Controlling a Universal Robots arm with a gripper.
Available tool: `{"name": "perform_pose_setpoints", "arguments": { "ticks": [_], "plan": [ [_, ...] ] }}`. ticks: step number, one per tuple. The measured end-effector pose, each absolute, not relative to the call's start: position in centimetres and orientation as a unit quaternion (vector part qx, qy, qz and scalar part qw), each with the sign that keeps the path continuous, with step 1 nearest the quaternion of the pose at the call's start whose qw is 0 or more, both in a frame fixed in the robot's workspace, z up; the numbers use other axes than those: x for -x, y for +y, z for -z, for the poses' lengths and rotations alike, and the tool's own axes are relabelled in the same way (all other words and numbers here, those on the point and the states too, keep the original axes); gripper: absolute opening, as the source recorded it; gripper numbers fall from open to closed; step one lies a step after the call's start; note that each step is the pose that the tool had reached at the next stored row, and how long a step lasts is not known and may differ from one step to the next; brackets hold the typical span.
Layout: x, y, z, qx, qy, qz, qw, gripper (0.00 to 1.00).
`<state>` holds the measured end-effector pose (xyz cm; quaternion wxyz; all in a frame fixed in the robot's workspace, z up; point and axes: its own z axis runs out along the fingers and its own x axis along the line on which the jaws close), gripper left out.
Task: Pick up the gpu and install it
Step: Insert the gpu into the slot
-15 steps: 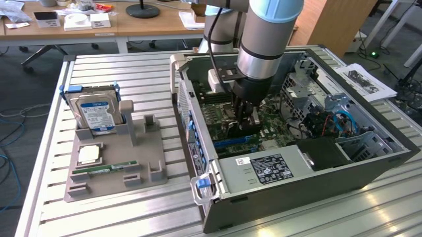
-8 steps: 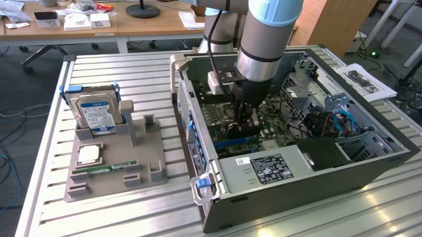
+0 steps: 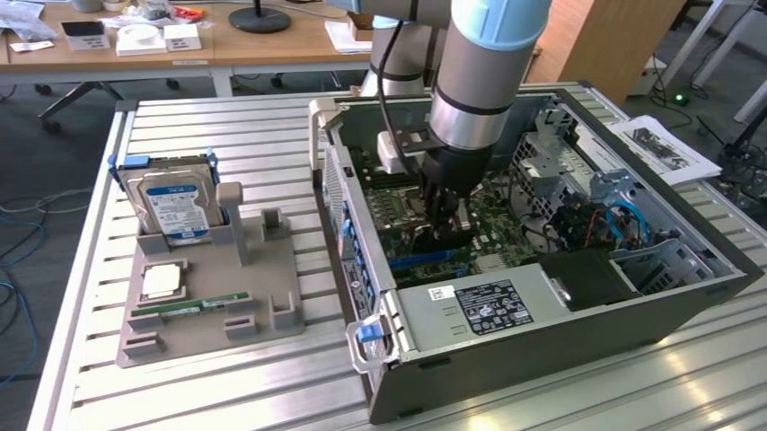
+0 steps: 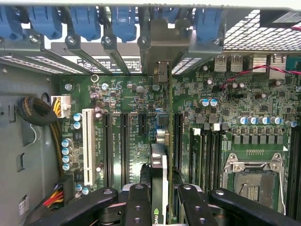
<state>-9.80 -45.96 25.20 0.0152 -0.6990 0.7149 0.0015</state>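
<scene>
Three parts sit in the grey holder [image 3: 204,314] on the table [image 3: 240,135], well apart from the open computer case [image 3: 576,314]: a silver hard drive [image 3: 171,205] standing upright, a square chip [image 3: 162,280] and a slim green memory stick [image 3: 192,308]. Inside the case, black slots, a white slot [image 4: 87,141] and the processor socket [image 4: 254,179] crowd the motherboard [image 4: 136,94], and blue latches [image 4: 84,21] line the rear wall. The claw [image 4: 163,188] is down among them, pinching the gpu [image 4: 159,174] edge-on between its fingers. The card stands upright over the board between black slots; whether it is seated I cannot tell.
</scene>
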Motion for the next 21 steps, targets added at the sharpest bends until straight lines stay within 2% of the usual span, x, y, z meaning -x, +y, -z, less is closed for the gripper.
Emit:
{"name": "perform_pose_setpoints", "arguments": {
  "ticks": [21],
  "plan": [
    [9.8, -45.95, -24.73, 0.699, 0.715, -0.002, 0.015, 0.27]
  ]
}}
